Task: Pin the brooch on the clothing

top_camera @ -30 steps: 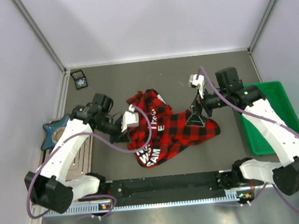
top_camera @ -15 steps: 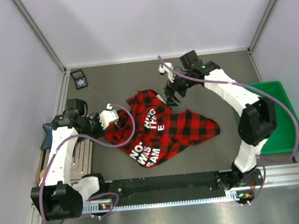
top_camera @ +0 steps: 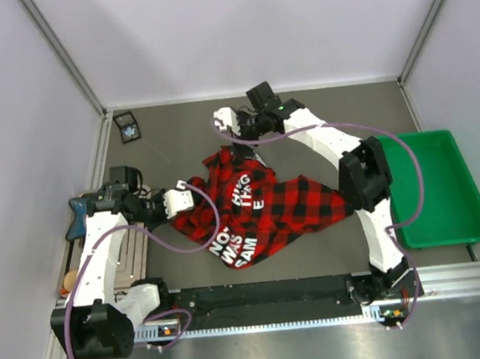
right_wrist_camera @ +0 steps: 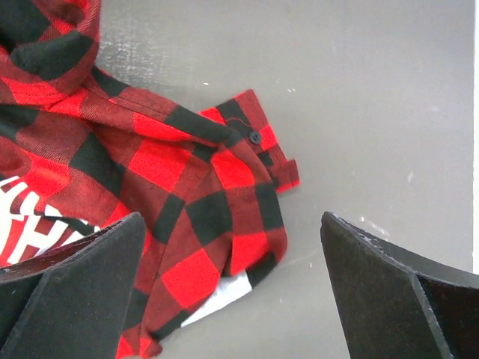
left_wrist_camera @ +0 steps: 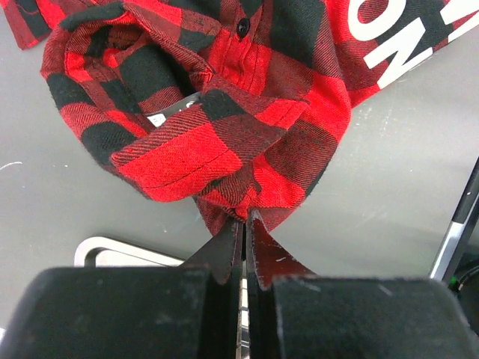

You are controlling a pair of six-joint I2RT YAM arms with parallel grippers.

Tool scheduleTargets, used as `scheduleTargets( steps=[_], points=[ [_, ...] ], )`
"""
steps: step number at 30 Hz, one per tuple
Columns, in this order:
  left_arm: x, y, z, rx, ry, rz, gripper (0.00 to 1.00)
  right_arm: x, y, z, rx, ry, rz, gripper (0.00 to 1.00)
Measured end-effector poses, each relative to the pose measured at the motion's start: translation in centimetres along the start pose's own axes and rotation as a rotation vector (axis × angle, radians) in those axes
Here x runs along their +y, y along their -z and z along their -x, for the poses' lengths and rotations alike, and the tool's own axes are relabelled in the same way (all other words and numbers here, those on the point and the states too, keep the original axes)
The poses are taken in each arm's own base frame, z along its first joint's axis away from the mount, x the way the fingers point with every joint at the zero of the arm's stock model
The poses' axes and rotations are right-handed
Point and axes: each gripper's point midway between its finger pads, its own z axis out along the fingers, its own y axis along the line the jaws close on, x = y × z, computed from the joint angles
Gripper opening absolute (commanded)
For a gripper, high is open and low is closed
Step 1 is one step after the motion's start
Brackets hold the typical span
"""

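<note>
Left pincer (left_wrist_camera: 244,224) is clamped on the shirt's (top_camera: 259,203) hem; my right pincer (right_wrist_camera: 230,218) gapes wide above its far edge. Shirt lies crumpled mid-bench (top_camera: 335,112); brooch (top_camera: 127,132) sits well apart, far-left corner.

Dark grey table (top_camera: 330,247), matte, faint scuffs. Red-and-black plaid shirt (top_camera: 267,202) crumpled mid-table, white lettering up. Green tray (top_camera: 443,238) at right edge. Small black square item (top_camera: 126,126) in far left corner. Blue star-shaped object (top_camera: 79,212) at left edge.

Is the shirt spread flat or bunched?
Bunched: the shirt lies crumpled, lettering creased, one edge pinched in the shut left gripper.
</note>
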Motion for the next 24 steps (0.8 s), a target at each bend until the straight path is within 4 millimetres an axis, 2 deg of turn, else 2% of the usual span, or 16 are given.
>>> scheduleTargets(
  steps=[6,9,11,12,14,16,17,21,24],
  points=[
    [-0.1,0.1,0.8,-0.038,-0.065,-0.002,0.0,2.1,-5.4,-1.0,0.012,0.189,0.085,0.99],
    [-0.4,0.1,1.0,-0.052,-0.072,-0.01,0.0,2.0,-7.7,-1.0,0.011,0.246,0.092,0.95],
    [-0.5,0.1,1.1,-0.057,-0.074,-0.015,0.0,1.8,-9.0,-1.2,0.013,0.296,0.088,0.81],
    [-0.5,0.1,1.1,-0.058,-0.075,-0.015,0.0,1.7,-9.4,-1.5,0.018,0.315,0.088,0.66],
    [-0.5,0.2,1.1,-0.058,-0.077,-0.014,0.0,1.6,-9.8,-1.9,0.033,0.365,0.087,0.51],
    [-0.5,0.2,1.1,-0.057,-0.076,-0.011,0.0,1.6,-10.0,-2.6,0.051,0.397,0.087,0.13],
    [-0.5,0.2,1.1,-0.055,-0.072,-0.01,0.0,1.6,-10.1,-2.8,0.058,0.414,0.085,0.0],
    [-0.1,0.3,1.0,-0.043,-0.036,0.012,0.0,2.2,-10.0,-5.1,0.125,0.393,0.091,0.0],
    [1.2,0.3,1.0,-0.041,0.048,0.067,0.0,1.9,-8.6,-5.8,0.178,0.319,0.06,0.0]
  ],
)
